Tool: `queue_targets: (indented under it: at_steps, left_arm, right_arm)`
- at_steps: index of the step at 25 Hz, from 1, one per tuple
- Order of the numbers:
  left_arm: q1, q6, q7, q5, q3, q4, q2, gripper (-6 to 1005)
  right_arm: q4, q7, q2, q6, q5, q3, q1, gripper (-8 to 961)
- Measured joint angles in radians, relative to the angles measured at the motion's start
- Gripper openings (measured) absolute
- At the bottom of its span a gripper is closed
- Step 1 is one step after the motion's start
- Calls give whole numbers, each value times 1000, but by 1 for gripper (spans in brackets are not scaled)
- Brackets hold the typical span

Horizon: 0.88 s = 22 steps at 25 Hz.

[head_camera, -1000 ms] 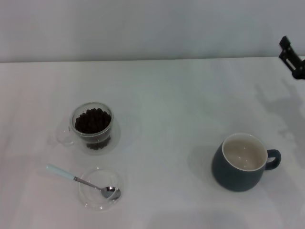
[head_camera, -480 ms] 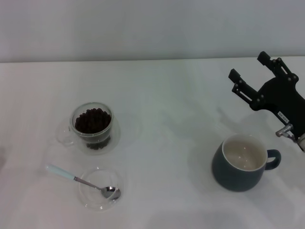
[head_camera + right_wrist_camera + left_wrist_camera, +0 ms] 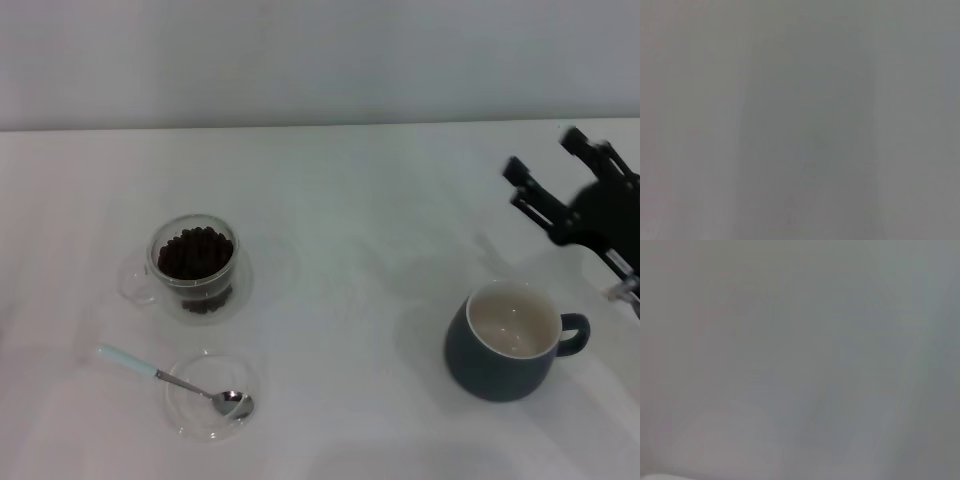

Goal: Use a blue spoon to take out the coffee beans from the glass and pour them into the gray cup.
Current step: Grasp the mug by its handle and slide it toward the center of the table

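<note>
In the head view the blue spoon [image 3: 170,377] lies at the front left, its pale handle on the table and its silver bowl in a shallow clear dish [image 3: 208,396]. Behind it stands the glass [image 3: 190,266], full of dark coffee beans [image 3: 195,252]. The gray cup [image 3: 508,340] stands at the front right, empty, handle to the right. My right gripper [image 3: 548,168] is open and empty, in the air behind and to the right of the cup. My left gripper is out of view. Both wrist views show only blank grey.
The white table [image 3: 340,230] stretches back to a pale wall. The right arm's black body [image 3: 610,215] hangs over the table's right edge, above the cup's handle side.
My right gripper came in from the far right edge over the table behind the cup, then drew back a little to the right. The spoon, glass and cup have not moved.
</note>
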State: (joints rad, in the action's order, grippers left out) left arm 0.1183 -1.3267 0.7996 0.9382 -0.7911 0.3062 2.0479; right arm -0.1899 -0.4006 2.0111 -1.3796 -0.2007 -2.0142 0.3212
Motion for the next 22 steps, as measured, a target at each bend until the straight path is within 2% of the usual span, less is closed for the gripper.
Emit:
queue_targets:
  at_steps: [7,12,16,22]
  left_arm:
    - [10,19,-1,-7,1,44,-14,876]
    - [12,34,0,-10,1,55,-23,877]
    - [13,51,-6,-11,1,63,-24,877]
    - [18,43,3,-11,1,69,-18,876]
  right_arm:
    - [96,-60,-19,-189,-1,16,-115,799]
    - [231,-105,-30,-321,3,13,-185,795]
    - [305,-91,-15,-382,9,-8,-216,792]
    - [322,-73,-9,-346,61,-50,-225,787]
